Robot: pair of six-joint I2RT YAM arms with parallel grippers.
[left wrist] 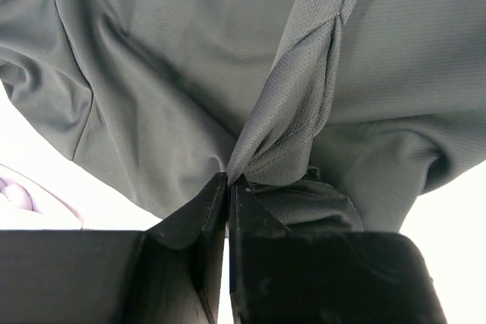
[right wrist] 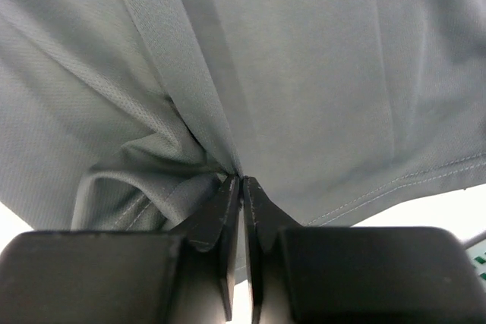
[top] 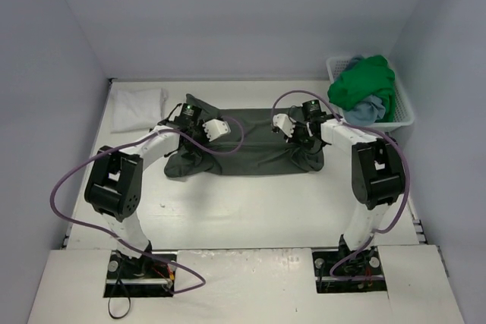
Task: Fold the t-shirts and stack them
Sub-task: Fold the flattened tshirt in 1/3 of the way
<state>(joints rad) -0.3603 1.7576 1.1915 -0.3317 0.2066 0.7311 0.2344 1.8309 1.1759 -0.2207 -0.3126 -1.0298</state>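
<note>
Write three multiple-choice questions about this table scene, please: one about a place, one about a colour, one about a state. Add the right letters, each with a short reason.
1. Where does the folded white t-shirt lie on the table?
A. at the near right corner
B. at the far left corner
C. in the middle

2. Which colour has the t-shirt lying on top in the white basket?
A. bright green
B. red
C. white

3. In which state is the left gripper?
A. wide open above the table
B. shut on the basket rim
C. shut on the dark olive-grey t-shirt

Right letters:
1 B: the top view shows the white t-shirt at the far left corner.
2 A: the bright green t-shirt lies heaped on top in the basket.
3 C: the left wrist view shows the jaws closed, pinching a fold of dark olive-grey cloth.
</note>
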